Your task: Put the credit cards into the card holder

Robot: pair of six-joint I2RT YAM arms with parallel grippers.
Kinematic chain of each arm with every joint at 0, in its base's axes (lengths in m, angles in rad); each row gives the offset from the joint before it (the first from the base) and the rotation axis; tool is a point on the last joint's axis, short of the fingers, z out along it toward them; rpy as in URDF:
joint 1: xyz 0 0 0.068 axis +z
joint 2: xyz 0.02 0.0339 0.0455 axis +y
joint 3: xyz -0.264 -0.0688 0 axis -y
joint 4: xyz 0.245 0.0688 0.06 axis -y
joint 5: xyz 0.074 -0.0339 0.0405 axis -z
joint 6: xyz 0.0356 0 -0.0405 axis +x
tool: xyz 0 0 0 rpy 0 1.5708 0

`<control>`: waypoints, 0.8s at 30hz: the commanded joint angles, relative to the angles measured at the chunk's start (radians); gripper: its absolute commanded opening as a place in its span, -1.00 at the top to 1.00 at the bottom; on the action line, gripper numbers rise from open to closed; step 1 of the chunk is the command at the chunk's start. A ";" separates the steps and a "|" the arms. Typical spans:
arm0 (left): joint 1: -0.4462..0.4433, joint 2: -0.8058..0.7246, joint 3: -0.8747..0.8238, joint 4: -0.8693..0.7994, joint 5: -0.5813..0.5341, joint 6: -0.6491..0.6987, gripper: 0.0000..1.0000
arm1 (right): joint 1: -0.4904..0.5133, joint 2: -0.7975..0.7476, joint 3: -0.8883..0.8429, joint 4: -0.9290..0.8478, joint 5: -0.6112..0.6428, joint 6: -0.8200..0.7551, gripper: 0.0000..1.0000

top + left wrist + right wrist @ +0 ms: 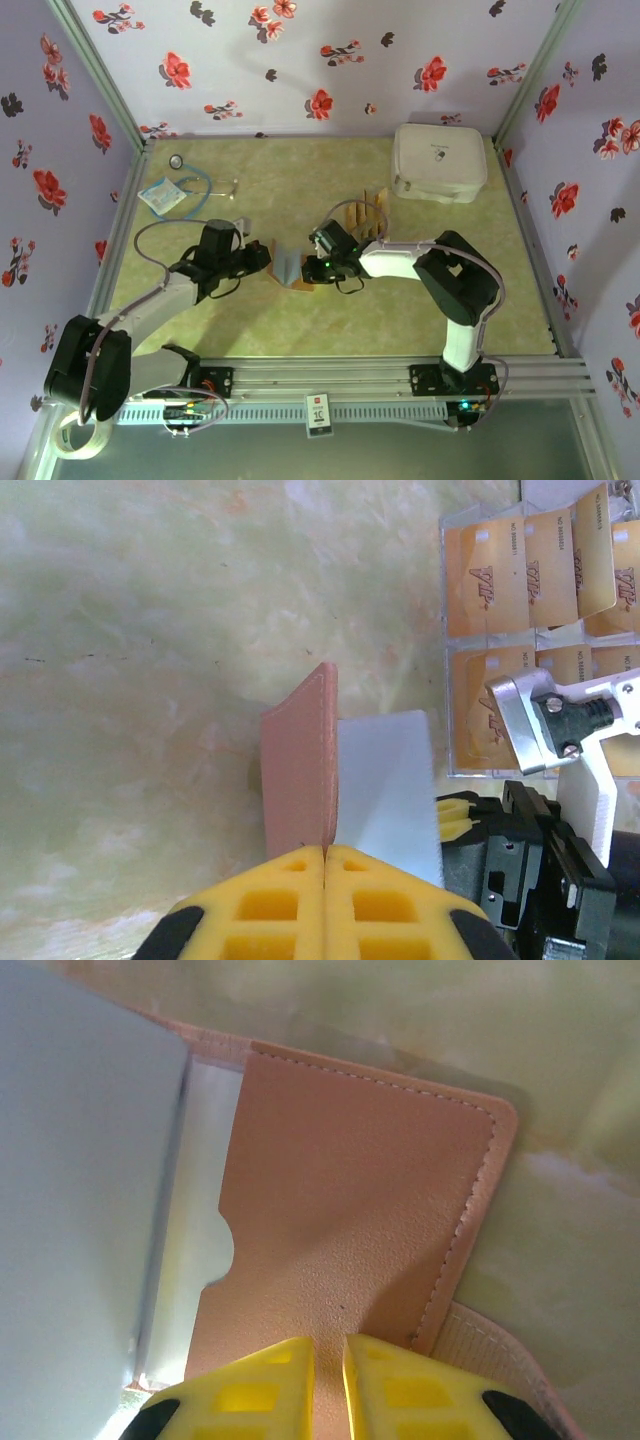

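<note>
Your left gripper (325,852) is clamped on one leaf of the card holder (295,770) at its edge, and your right gripper (328,1350) is slightly open over another. Spread them steadily so the credit cards (520,575) just beyond can slide in.

Soft, even light from above, faint shadows. Pale glare on tabletop (150,630). Close-up card holder (350,1210) slightly blurred.

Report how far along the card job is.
Done: nothing yet; no card shows in the pocket of the card holder. In hand: the left gripper pinches one of its flaps, holding it spread open, and the right gripper is slightly open over the other. Left: the credit cards sit grouped beyond it, none picked up, and each has to go in.
</note>
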 commanded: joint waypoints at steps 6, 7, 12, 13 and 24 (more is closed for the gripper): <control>-0.008 -0.011 -0.025 0.026 0.022 -0.015 1.00 | -0.016 0.020 0.013 -0.055 0.015 -0.029 0.64; -0.009 -0.010 -0.028 0.038 0.030 -0.014 1.00 | -0.016 0.022 0.014 -0.055 0.013 -0.030 0.64; -0.016 0.016 -0.025 0.070 0.048 -0.021 1.00 | -0.016 0.039 0.015 -0.046 0.005 -0.028 0.64; -0.019 0.024 -0.024 0.079 0.054 -0.023 1.00 | -0.017 0.042 0.015 -0.043 0.004 -0.027 0.64; -0.062 0.091 0.006 0.079 0.033 -0.024 1.00 | -0.018 0.051 0.003 -0.030 -0.003 -0.024 0.64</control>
